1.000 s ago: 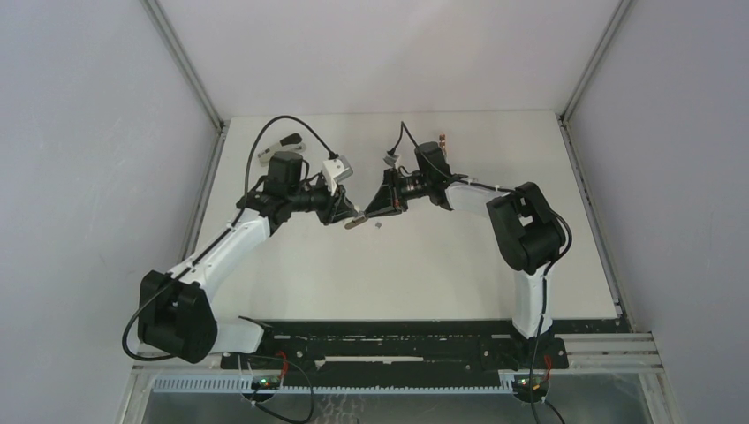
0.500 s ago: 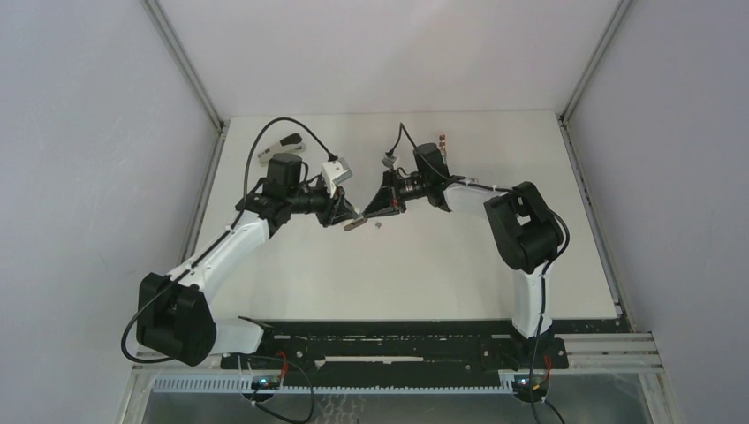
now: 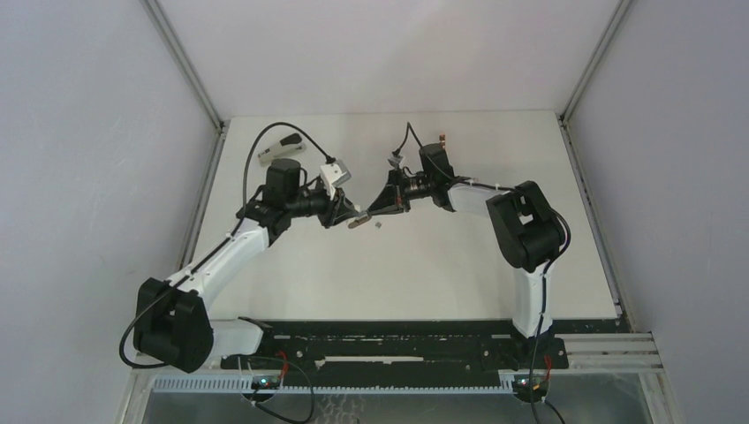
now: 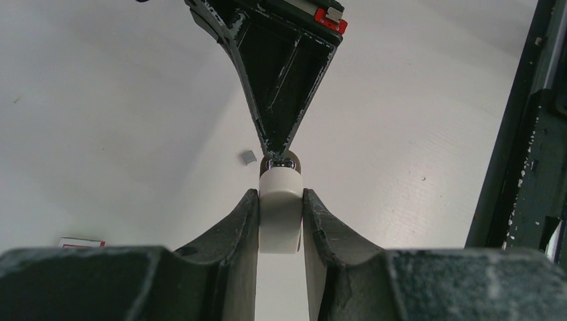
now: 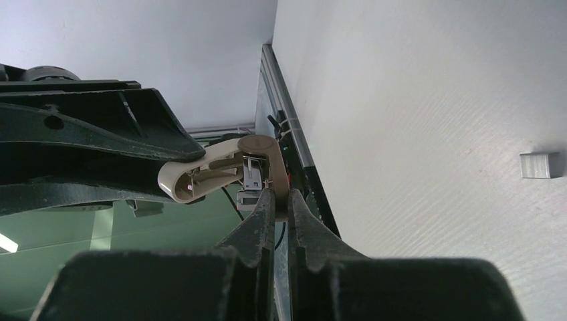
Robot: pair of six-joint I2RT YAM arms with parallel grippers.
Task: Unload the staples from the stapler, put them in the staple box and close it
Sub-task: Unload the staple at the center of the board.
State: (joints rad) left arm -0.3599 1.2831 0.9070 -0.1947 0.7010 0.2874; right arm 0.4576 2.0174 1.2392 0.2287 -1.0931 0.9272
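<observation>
Left fingers and right fingers, both clamped, face nearly tip to tip.

One held stapler, one staple strip

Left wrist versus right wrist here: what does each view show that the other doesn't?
Only the left wrist view shows the pink-and-white box at its lower left edge. Only the right wrist view shows the metal parts inside the opened stapler. Both show the stapler clamped by the left gripper and pinched at its tip by the right gripper, plus one loose staple strip on the table.
</observation>
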